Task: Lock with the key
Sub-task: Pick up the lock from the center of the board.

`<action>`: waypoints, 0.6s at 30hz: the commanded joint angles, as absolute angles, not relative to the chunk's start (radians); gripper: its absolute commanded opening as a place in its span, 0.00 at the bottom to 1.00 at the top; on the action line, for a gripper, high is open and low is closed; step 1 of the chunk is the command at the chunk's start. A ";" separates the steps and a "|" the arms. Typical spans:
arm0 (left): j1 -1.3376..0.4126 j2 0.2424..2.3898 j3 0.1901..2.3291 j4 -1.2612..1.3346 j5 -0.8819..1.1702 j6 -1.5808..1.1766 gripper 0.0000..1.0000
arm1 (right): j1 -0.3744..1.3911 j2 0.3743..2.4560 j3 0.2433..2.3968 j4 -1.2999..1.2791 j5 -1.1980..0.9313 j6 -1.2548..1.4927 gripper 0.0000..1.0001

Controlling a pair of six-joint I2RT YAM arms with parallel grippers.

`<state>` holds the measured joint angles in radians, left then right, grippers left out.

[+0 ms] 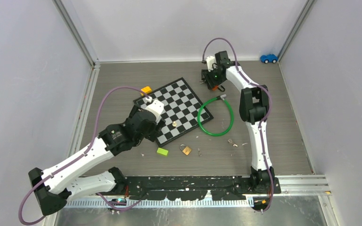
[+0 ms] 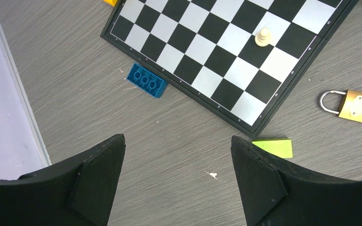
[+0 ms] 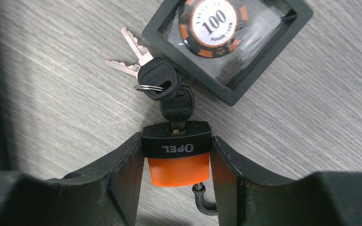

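An orange padlock point(image 3: 176, 167) with a black band lies on the table, and its dark shackle point(image 3: 203, 203) is swung open. A black-headed key point(image 3: 176, 104) sits in its keyhole, and two more keys point(image 3: 132, 54) hang from the same ring. My right gripper point(image 3: 176, 139) is shut on the padlock, with one finger against each side of the black band. In the top view that gripper point(image 1: 213, 84) is at the far side of the table. My left gripper point(image 2: 176, 141) hangs open over bare table near a brass padlock point(image 2: 356, 106).
A black box holding a poker chip point(image 3: 226, 42) lies just beyond the keys. A chessboard point(image 1: 179, 110) with one pawn point(image 2: 263, 36), a green cable loop point(image 1: 215, 117), a blue brick point(image 2: 146, 80), a lime block point(image 2: 274, 147) and a blue toy car point(image 1: 268, 58) are around.
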<state>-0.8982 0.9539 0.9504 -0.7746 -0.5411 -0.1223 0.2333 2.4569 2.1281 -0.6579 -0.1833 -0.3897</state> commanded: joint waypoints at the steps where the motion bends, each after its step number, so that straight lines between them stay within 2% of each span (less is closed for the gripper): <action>1: -0.894 0.941 1.005 -0.738 -0.538 -0.120 0.85 | 0.237 2.463 2.155 -0.762 -0.238 -0.415 0.47; 3: -0.894 0.932 1.003 -0.738 -0.528 -0.132 0.85 | 0.237 2.454 2.146 -0.780 -0.238 -0.418 0.43; 9: -0.894 0.896 1.024 -0.767 -0.511 -0.182 0.85 | 0.238 2.359 2.102 -0.706 -0.197 -0.362 0.20; 14: -0.894 0.862 1.053 -0.803 -0.505 -0.230 0.85 | 0.238 2.191 2.035 -0.550 -0.163 -0.293 0.13; 18: -0.894 0.806 1.046 -0.799 -0.508 -0.279 0.92 | 0.238 2.072 1.999 -0.500 -0.149 -0.263 0.10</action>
<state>-0.8982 0.8608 1.0153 -0.7883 -0.5110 -0.2111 0.2337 2.3001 1.9968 -0.6453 -0.1699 -0.3153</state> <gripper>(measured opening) 0.892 0.548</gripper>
